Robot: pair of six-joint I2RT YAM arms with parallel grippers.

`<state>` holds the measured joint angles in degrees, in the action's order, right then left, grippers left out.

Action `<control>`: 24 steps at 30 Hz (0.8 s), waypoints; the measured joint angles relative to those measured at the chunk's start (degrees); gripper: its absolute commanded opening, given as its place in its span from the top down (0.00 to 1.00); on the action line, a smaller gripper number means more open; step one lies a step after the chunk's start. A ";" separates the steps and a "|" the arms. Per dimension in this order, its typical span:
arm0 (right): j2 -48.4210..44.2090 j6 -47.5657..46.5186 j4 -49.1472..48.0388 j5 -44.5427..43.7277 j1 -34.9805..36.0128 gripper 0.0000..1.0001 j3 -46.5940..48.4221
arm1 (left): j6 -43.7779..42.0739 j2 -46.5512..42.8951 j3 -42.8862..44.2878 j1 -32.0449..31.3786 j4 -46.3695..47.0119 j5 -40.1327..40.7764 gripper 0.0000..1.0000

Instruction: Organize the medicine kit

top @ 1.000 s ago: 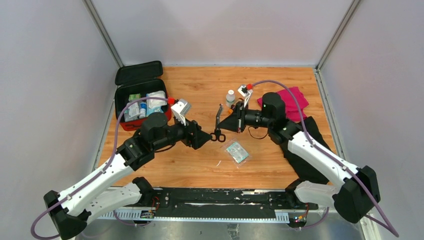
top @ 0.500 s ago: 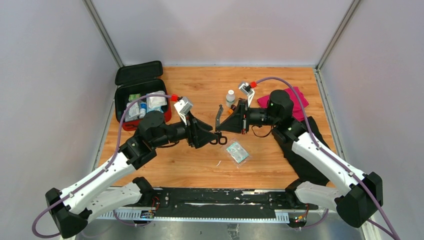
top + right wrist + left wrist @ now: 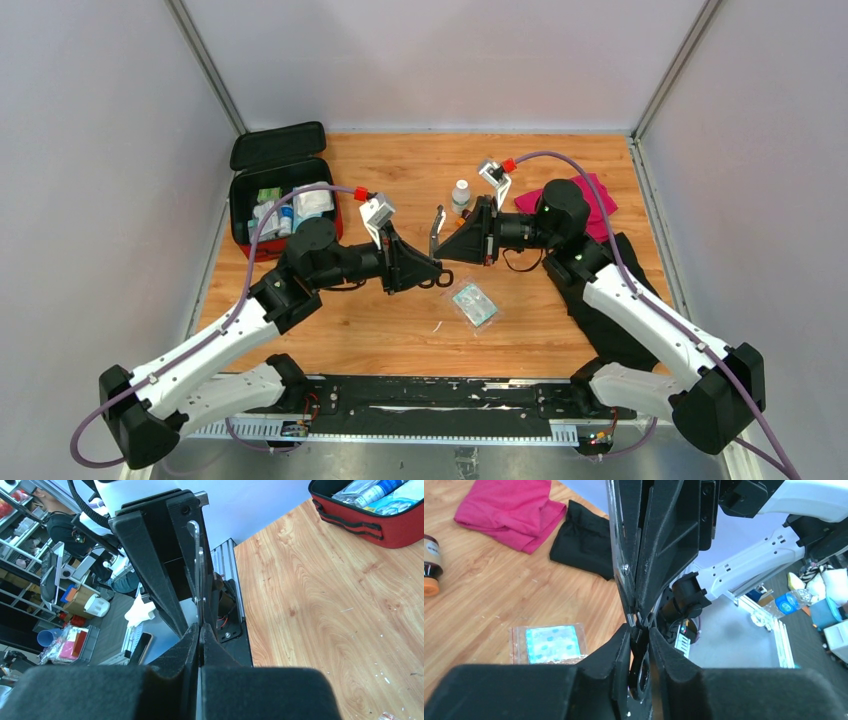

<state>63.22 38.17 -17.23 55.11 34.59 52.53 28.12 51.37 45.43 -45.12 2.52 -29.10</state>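
The medicine kit [image 3: 238,212] is a red case lying open at the back left with its lid up and several packets inside; its red wall [image 3: 385,529] also shows in the right wrist view. A pair of black-handled scissors [image 3: 438,236] hangs in the air between both arms above the table's middle. My right gripper [image 3: 447,250] [image 3: 200,630] is shut on the metal blades [image 3: 199,575]. My left gripper [image 3: 434,272] [image 3: 640,636] faces it, its pads pressed on the black handle ring [image 3: 639,667].
A bagged blister pack [image 3: 473,304] [image 3: 551,642] lies just under the scissors. A white bottle [image 3: 461,193] and an orange-capped bottle [image 3: 430,572] stand behind. A magenta cloth [image 3: 592,200] [image 3: 509,507] and a black cloth [image 3: 622,292] [image 3: 584,542] lie at the right.
My left gripper has moved right to the scissors and closed its jaws onto the handle. The right gripper kept its grip on the blades and shifted slightly.
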 measured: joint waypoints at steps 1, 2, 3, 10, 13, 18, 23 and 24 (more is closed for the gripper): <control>0.00 0.00 0.00 0.02 0.00 1.00 0.00 | 0.00 0.00 -0.02 0.00 0.13 -0.13 0.86; 0.00 -0.02 -0.02 0.07 0.00 1.00 0.00 | 0.07 0.00 -0.02 0.00 0.17 -0.11 0.91; 0.00 -0.02 -0.15 0.15 -0.11 1.00 0.00 | 0.31 -0.02 -0.02 0.00 0.22 -0.04 0.95; -0.74 -0.68 0.68 -0.94 -0.68 0.56 -0.11 | 1.22 0.00 -0.24 0.02 0.50 0.74 1.00; -2.56 -2.36 3.85 -4.46 -1.49 0.42 -0.33 | 1.01 -0.02 -0.35 -0.02 -0.26 2.36 1.00; -7.98 -6.56 11.06 -12.09 -2.14 0.34 -0.44 | -0.81 -0.63 0.00 0.00 -6.14 8.94 1.00; -12.07 -9.55 17.73 -19.54 -2.38 0.33 -0.44 | -3.37 0.09 3.26 5.66 -14.05 13.86 1.00; -12.17 -9.64 18.84 -20.46 -2.49 0.34 -0.44 | -3.69 0.72 4.35 9.81 -15.67 14.29 1.00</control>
<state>51.05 28.53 1.61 34.65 32.10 52.10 24.43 52.10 49.78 -35.31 -13.15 -14.81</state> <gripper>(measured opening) 0.666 0.098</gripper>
